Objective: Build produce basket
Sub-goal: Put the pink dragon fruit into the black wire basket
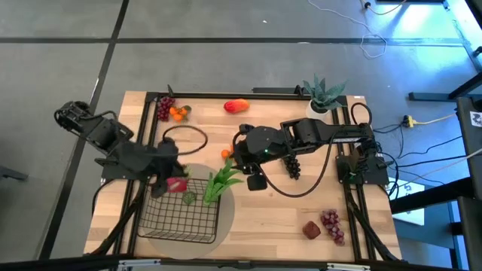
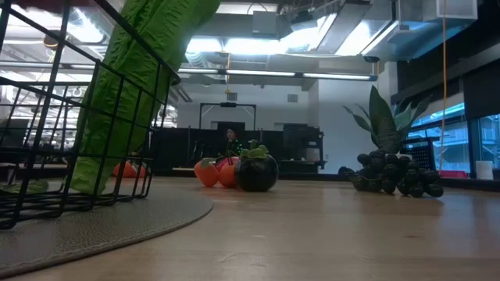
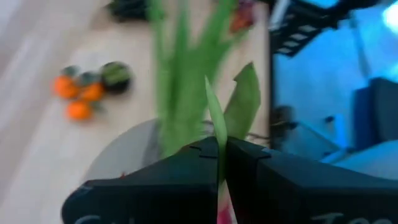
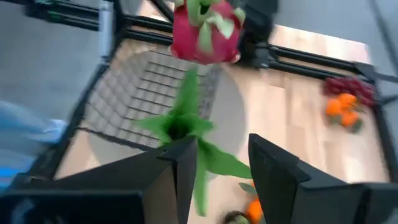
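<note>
The left gripper (image 1: 175, 183), pinching the pink dragon fruit (image 4: 205, 31) by one thin leaf over the black wire-mesh basket (image 1: 181, 218), risked dropping it outside; the right gripper (image 1: 254, 179) stood spread beside the green leafy stalk (image 1: 220, 181).

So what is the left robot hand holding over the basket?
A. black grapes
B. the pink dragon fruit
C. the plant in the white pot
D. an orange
B: the left end effector is shut on the pink dragon fruit, which hangs above the basket in the high view; one of its green leaf tips pokes up between the fingers in the left wrist view.
</note>
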Tool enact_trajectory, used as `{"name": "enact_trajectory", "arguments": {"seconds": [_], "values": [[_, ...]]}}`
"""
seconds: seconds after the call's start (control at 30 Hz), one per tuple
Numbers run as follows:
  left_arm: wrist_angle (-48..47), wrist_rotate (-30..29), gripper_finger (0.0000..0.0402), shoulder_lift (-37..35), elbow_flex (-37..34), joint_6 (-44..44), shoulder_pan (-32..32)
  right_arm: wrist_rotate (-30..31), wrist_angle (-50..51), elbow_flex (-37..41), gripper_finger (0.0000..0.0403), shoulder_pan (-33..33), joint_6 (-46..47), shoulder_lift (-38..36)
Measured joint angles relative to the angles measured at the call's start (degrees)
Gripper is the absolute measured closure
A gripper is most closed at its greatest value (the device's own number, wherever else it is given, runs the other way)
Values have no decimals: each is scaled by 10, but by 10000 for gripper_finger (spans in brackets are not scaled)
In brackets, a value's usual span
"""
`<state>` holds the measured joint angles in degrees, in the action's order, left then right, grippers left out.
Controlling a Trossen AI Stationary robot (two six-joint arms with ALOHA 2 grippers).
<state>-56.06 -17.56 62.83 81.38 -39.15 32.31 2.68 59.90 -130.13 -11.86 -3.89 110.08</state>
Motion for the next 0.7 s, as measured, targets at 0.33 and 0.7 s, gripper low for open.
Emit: {"name": "enact_trajectory", "arguments": {"seconds": [0.33, 0.7], "values": [[132, -86, 401, 49, -75, -67, 99, -161, 23, 0, 269, -1, -40, 0], [321, -124, 401, 60, -205, -26, 173, -174, 21, 0, 269, -1, -41, -6]]}}
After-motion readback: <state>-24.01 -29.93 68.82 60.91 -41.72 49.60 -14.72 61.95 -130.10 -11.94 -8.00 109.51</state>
